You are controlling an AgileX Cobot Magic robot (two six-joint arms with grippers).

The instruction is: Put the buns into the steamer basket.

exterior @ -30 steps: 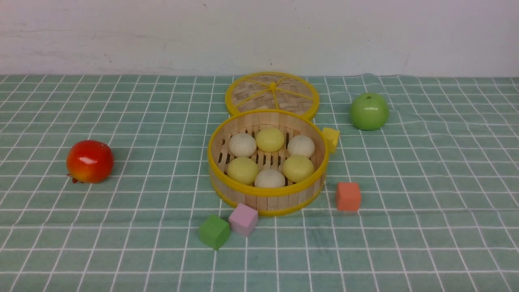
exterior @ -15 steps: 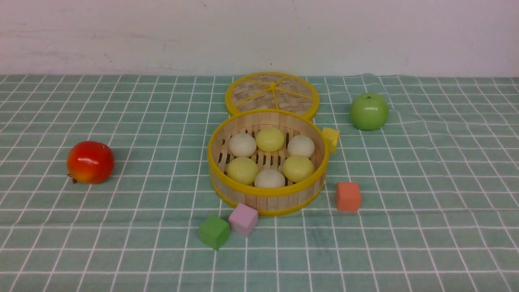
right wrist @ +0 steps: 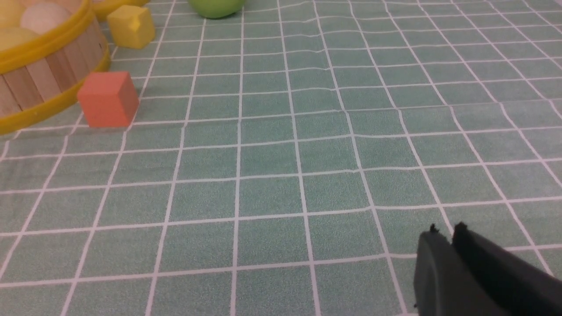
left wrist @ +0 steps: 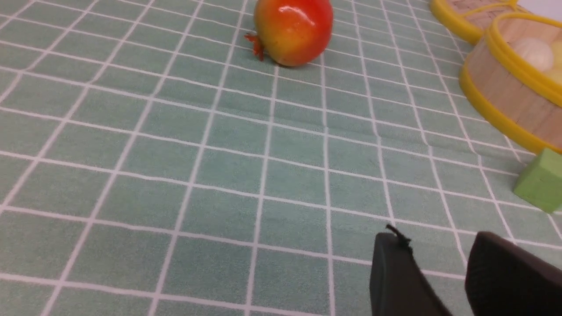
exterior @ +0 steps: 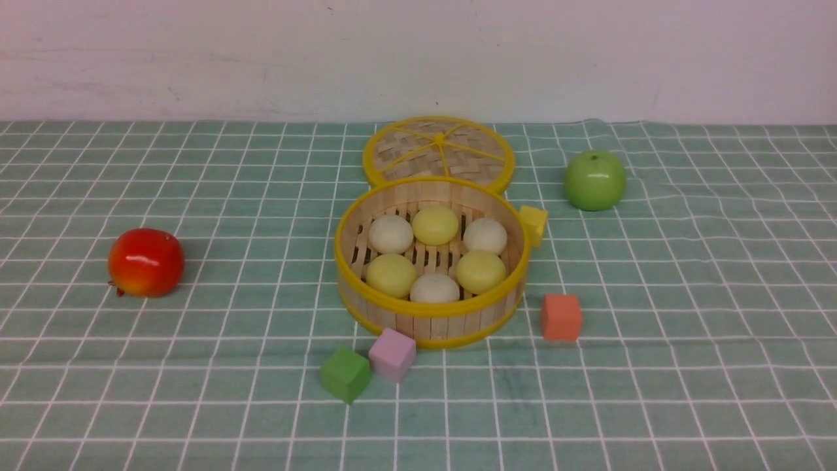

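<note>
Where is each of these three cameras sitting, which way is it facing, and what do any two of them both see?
Front: between the arms, facing the wall across the steamer basket holding six buns; no robot parts visible.
Left wrist: low over the cloth, toward the red apple; left gripper shows, jaws apart.
Right wrist: low over the cloth, toward the orange cube; right gripper shows, jaws nearly together.
Shared: front and left wrist both catch the green cube.
</note>
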